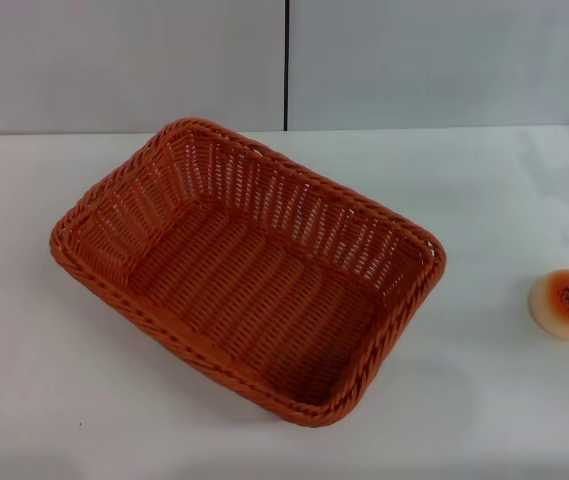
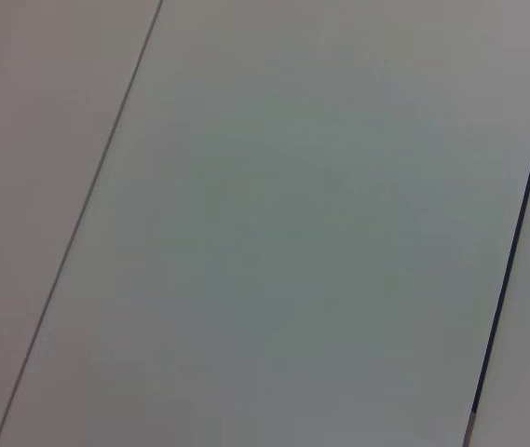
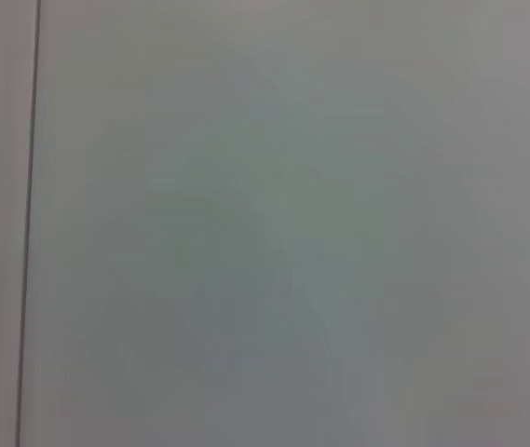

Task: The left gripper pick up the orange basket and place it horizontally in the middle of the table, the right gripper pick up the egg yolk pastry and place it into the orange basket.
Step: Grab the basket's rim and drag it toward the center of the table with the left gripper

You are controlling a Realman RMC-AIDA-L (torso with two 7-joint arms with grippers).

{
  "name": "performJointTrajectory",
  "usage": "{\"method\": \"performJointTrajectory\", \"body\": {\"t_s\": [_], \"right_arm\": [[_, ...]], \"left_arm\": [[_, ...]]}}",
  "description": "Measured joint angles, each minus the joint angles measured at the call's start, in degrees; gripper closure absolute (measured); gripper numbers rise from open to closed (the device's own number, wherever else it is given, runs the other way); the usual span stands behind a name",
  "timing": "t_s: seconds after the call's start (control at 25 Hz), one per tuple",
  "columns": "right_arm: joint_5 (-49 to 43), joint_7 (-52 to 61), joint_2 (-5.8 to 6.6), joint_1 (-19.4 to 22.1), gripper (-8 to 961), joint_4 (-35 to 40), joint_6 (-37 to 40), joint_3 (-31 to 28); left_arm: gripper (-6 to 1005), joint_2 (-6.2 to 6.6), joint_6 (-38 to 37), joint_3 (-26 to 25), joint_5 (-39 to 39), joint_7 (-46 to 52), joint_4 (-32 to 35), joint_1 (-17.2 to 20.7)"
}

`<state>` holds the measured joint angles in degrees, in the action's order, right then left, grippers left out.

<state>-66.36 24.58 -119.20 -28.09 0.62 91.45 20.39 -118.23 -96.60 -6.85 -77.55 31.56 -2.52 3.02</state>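
The orange basket [image 1: 247,268] lies on the white table [image 1: 44,400] in the head view, left of centre and turned at a slant, its inside empty. The egg yolk pastry [image 1: 566,303] rests on the table at the far right edge of that view, well apart from the basket. Neither gripper shows in any view. Both wrist views hold only plain grey wall panels with thin seams.
A grey wall with a dark vertical seam [image 1: 286,65] rises behind the table. Bare white tabletop lies between the basket and the pastry and along the front edge.
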Motion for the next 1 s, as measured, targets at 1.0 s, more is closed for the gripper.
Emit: {"method": "performJointTrajectory", "body": {"t_s": [1.0], "right_arm": [[-5.99,27.87,0.40,7.12,296,18.96,-6.84,-0.48]], "left_arm": [[190,0.29,1.44,6.78,-2.78,3.83,8.39,-5.44]]}}
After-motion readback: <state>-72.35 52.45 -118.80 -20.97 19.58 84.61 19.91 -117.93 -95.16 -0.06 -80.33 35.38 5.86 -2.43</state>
